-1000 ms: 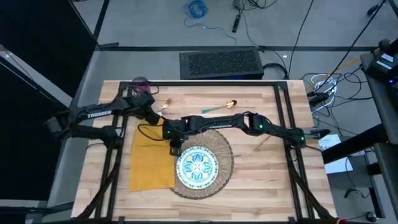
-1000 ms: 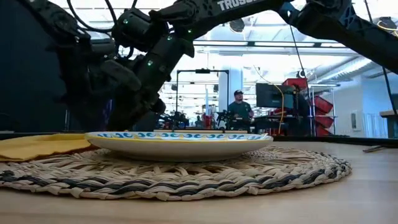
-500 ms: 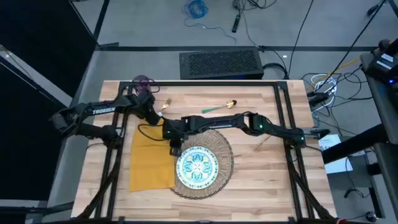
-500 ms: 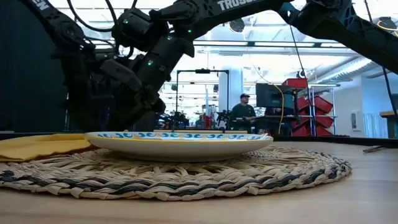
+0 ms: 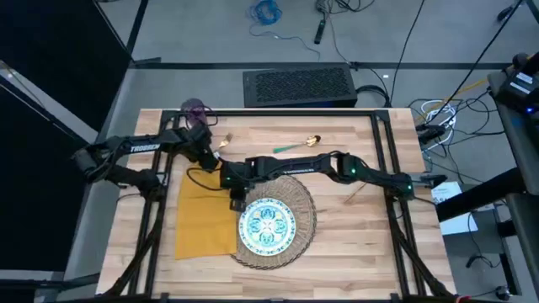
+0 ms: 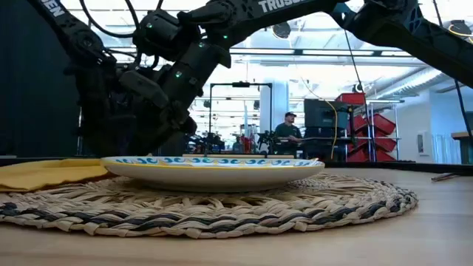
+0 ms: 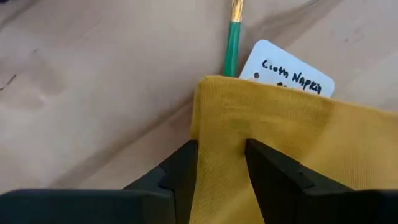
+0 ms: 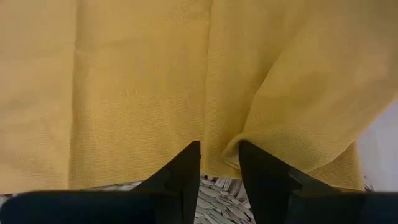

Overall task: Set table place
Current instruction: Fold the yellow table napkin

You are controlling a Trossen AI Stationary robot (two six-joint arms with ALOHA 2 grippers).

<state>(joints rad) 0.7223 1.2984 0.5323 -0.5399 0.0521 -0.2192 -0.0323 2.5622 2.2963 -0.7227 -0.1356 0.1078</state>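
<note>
The mustard-yellow napkin (image 5: 202, 217) lies flat on the table (image 5: 354, 244), left of the woven placemat (image 5: 296, 220) that carries the white and teal plate (image 5: 267, 225). My left gripper (image 5: 210, 163) is open over the napkin's far corner (image 7: 214, 102), which lies over a white card (image 7: 287, 70). My right gripper (image 5: 236, 199) is open at the napkin's right edge beside the placemat (image 8: 214, 185). The purple cup (image 5: 193, 108) stands at the far left. A teal-handled spoon (image 5: 295, 145) and a fork (image 5: 224, 142) lie on the wood beyond the arms. My left gripper has its two fingers (image 7: 181, 171) apart at the napkin's far corner, coming from above. The cloth around the fingers lies on the table and on the card. My right gripper has its two fingers apart at the napkin's right edge (image 8: 219, 163), from above, where the cloth overlaps the placemat's rim. A loose fold (image 8: 292, 118) bulges up beside the fingers; the rest lies flat.
Another piece of cutlery (image 5: 354, 194) lies right of the placemat. Black frame rails (image 5: 389, 147) run along the table's sides. A green handle (image 7: 233, 38) lies just beyond the napkin's corner. A person (image 6: 285, 133) stands far off in the room behind.
My left arm's upper links have shifted a little toward the table's far edge, while its gripper has stayed at the napkin's far corner. The napkin, plate and placemat lie as before.
</note>
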